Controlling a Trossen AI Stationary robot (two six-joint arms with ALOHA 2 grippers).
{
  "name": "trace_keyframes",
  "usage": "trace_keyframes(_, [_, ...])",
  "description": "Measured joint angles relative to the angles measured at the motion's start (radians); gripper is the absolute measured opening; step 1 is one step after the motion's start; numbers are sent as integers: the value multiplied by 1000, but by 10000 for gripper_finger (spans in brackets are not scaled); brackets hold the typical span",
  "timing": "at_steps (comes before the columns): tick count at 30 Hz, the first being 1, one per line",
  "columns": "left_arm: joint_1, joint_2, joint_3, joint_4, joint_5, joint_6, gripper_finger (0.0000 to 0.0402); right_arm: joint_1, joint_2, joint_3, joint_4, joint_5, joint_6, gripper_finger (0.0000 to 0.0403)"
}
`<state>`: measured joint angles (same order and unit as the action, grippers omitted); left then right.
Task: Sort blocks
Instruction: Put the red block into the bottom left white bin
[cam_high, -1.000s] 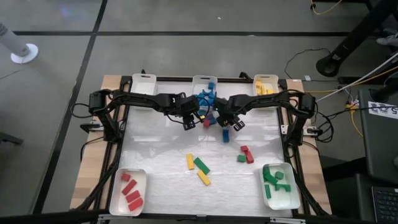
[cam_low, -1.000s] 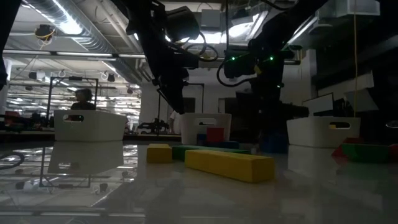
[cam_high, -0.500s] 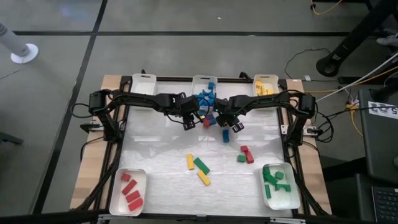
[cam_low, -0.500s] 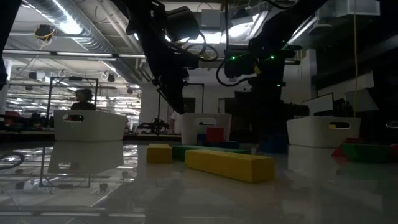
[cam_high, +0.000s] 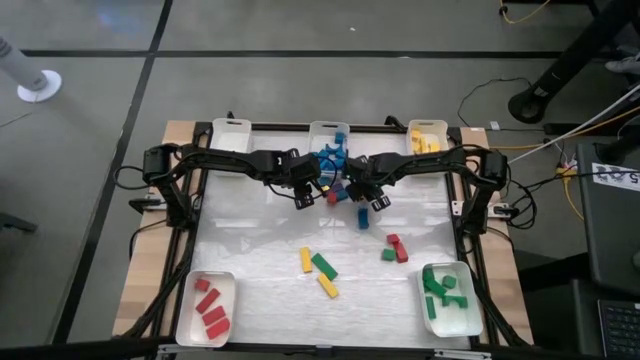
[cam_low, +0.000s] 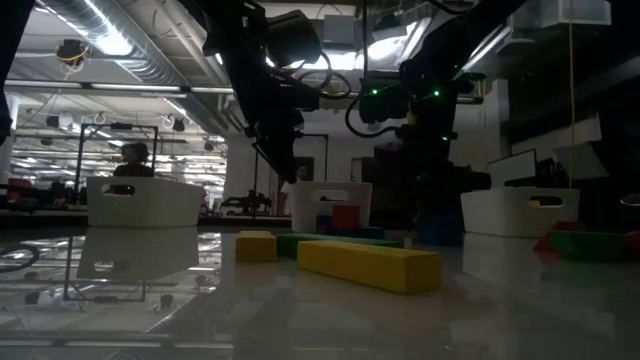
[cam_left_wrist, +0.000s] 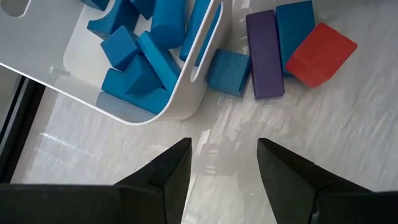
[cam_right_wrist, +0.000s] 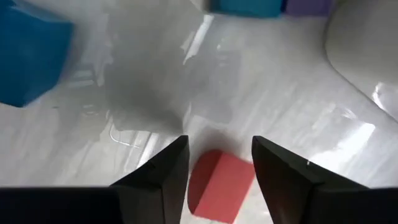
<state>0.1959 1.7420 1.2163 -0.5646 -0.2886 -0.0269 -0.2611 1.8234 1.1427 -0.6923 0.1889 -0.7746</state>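
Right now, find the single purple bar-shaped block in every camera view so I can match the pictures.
High view: visible between the grippers, in front of the white tray of blue blocks.
Low view: cannot make it out.
Left wrist view: the purple bar-shaped block lies on the table between two blue blocks, outside the tray.
Right wrist view: a purple sliver at the picture's edge.
Shared landmark: the blue bar beside the purple one.

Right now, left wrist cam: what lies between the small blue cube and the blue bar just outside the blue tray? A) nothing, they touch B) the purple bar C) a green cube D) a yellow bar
B: the purple bar lies flat on the table outside the blue tray, with the small blue cube on one side of it and the blue bar on the other.
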Motion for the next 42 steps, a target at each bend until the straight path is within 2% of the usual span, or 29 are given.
trace_keyframes(6, [0,0,0,0,0,0,170,0,0,0,34,9,30,223])
trace_keyframes(11, [0,0,0,0,0,0,170,0,0,0,31,32,151,246])
trace_keyframes(17, [0,0,0,0,0,0,170,-1,-1,0,0,82,294,253])
trace_keyframes(23, [0,0,0,0,0,0,170,-1,-1,0,-32,80,329,253])
trace_keyframes(33, [0,0,0,0,0,0,170,-83,-1,0,-46,-9,355,253])
trace_keyframes(39, [0,0,0,0,0,0,170,-152,-1,0,-54,-189,430,253])
trace_keyframes(42, [0,0,0,0,0,0,170,-162,-1,0,-58,-206,435,253])
